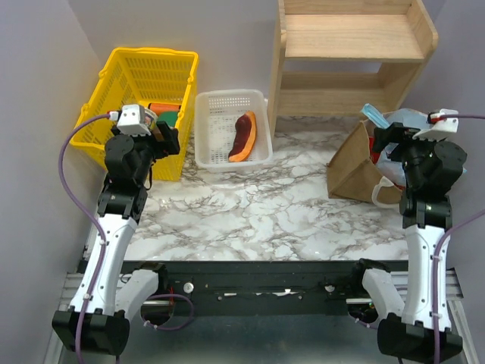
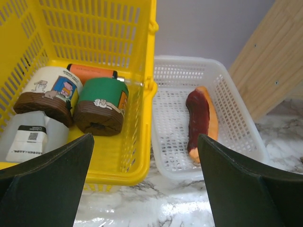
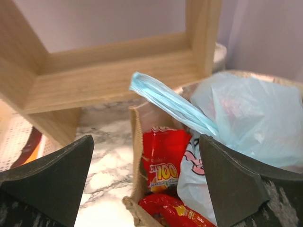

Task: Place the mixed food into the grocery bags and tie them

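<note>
Both arms rise from the near edge of the marbled worktop (image 1: 258, 212). The left pincer (image 1: 165, 135) is over the left side. The right pincer (image 1: 390, 138) is over the right side.

The left wrist view shows the left pincer (image 2: 145, 137) with its jaws spread wide and nothing between them. It hangs above the near wall of the yellow mesh basket (image 2: 142, 165). Inside the basket a green jar (image 2: 102, 106) and a white printed jar (image 2: 47, 94) lie on their sides, brown lids facing the camera. A white container (image 2: 31, 137) lies in front of them and an orange item (image 2: 92, 73) behind.

Just right of the basket stands the white slotted tray (image 2: 236, 132). It holds the purple-and-orange wedge (image 2: 201, 120).

The right pincer (image 3: 147, 137) is also wide open and grips nothing. It hovers over the mouth of the tan-brown bag (image 1: 352, 171), which stands on the worktop's right side with a pale loop handle (image 1: 383, 193) at its near edge.

The light-blue bag (image 3: 246, 118) sits in that mouth, and its twisted handle (image 3: 170, 104) sticks out towards the left. Beside it, inside the brown bag, lie shiny red snack packets (image 3: 163, 163). Whether the blue bag is knotted cannot be told.

A wooden shelf (image 1: 352, 53) stands at the far edge, to the right of the tray and behind the bags.
</note>
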`<control>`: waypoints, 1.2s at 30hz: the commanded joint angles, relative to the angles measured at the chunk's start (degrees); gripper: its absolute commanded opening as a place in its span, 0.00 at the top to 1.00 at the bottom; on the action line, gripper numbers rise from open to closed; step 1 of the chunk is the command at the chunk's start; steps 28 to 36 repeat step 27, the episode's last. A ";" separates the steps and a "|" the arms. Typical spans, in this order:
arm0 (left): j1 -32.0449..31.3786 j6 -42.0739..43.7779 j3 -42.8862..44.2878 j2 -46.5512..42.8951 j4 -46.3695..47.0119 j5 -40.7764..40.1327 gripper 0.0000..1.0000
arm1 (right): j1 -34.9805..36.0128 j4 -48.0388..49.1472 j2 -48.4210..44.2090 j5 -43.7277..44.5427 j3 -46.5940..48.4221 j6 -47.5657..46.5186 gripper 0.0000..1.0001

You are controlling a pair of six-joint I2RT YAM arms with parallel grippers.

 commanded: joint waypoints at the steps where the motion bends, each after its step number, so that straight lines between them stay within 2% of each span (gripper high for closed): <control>1: 0.29 0.68 -1.02 -3.27 2.90 -6.99 0.01 | 0.16 7.38 -3.47 -12.46 -4.00 -3.05 0.00; 3: 0.29 0.42 -1.63 -4.59 3.60 -8.04 0.01 | 0.16 11.33 -4.70 -16.67 -6.90 -3.23 0.00; 8: 0.29 0.51 -3.39 -7.83 6.06 -9.19 0.01 | 0.16 15.47 -5.58 -19.42 -9.37 -2.97 0.00; 36: 0.29 0.68 -5.41 -9.60 8.08 -8.40 0.01 | 0.16 15.65 -6.28 -19.94 -9.90 -3.40 0.00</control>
